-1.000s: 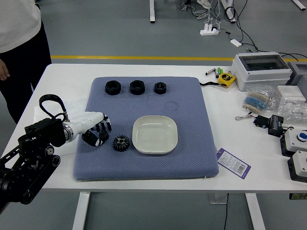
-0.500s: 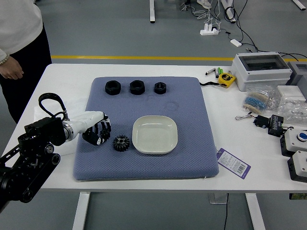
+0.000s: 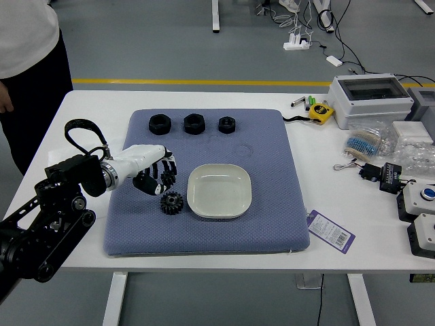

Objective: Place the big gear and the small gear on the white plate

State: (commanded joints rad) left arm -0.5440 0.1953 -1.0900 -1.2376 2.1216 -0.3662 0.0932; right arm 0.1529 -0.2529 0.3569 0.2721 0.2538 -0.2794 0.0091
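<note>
My left hand (image 3: pixel 162 179), in a white sleeve, is closed on the small black gear (image 3: pixel 168 178), whose toothed edge shows at the fingertips; the fingers cover the rest. Just below that hand lies the big black gear (image 3: pixel 172 203) on the blue mat, close to the left edge of the white plate (image 3: pixel 219 191). Nothing rests on the plate. The right hand is out of view.
Three black nuts, the middle one (image 3: pixel 194 123) among them, stand along the mat's far side. A yellow tape measure (image 3: pixel 321 113), a grey-white box (image 3: pixel 372 98) and a label card (image 3: pixel 331 231) lie to the right. A person (image 3: pixel 30 61) stands at the far left.
The left hand has closed around the small gear and moved right with it, from the mat's left side to above the big gear. The person's hand shifted at the left edge.
</note>
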